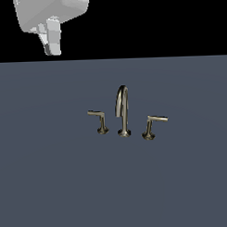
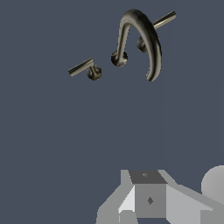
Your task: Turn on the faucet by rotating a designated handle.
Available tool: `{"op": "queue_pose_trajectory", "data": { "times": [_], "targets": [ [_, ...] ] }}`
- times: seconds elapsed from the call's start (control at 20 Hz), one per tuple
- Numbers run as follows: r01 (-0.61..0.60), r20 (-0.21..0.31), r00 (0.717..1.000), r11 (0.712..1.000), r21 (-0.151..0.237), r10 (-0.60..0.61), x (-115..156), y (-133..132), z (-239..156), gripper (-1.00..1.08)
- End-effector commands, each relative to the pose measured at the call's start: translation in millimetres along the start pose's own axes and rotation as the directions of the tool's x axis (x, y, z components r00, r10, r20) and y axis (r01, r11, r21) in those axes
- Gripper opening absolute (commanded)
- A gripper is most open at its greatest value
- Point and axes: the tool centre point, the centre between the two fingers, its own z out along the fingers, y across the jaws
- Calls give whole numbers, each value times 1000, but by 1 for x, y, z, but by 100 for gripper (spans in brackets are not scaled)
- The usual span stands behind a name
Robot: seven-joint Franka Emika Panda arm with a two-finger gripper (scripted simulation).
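Currently listed: faucet (image 1: 123,112), mid-surface; designated handle (image 1: 98,119) at the exterior view's left of the spout. Rigid, smooth metal, likely slippery; best pushed near the lever's free tip. Gripper (image 1: 52,49) well apart, holding nothing; finger spread cannot be told.

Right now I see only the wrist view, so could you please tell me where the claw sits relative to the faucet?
Observer: In the exterior view the claw hangs at the top left, well away from the faucet and touching nothing.
Operator: The spout partly hides the farther handle from me. Does it stand free?
Observer: Yes. That brighter handle stands apart from the spout, and its arm points to the exterior view's right.
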Motion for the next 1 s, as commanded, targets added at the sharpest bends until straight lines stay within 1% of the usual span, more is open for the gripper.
{"op": "queue_pose_trajectory", "data": {
  "times": [0.0,0.2,0.45,0.7,0.95],
  "targets": [
    [-54,0,999,999,3,54,5,-11,11,-100],
    [-135,0,991,991,6,135,13,-27,28,-100],
    [-232,0,973,973,10,232,26,-45,48,-100],
    [-324,0,946,946,13,324,40,-62,68,-100],
    [-413,0,911,911,16,413,55,-76,87,-100]
  ]
}}
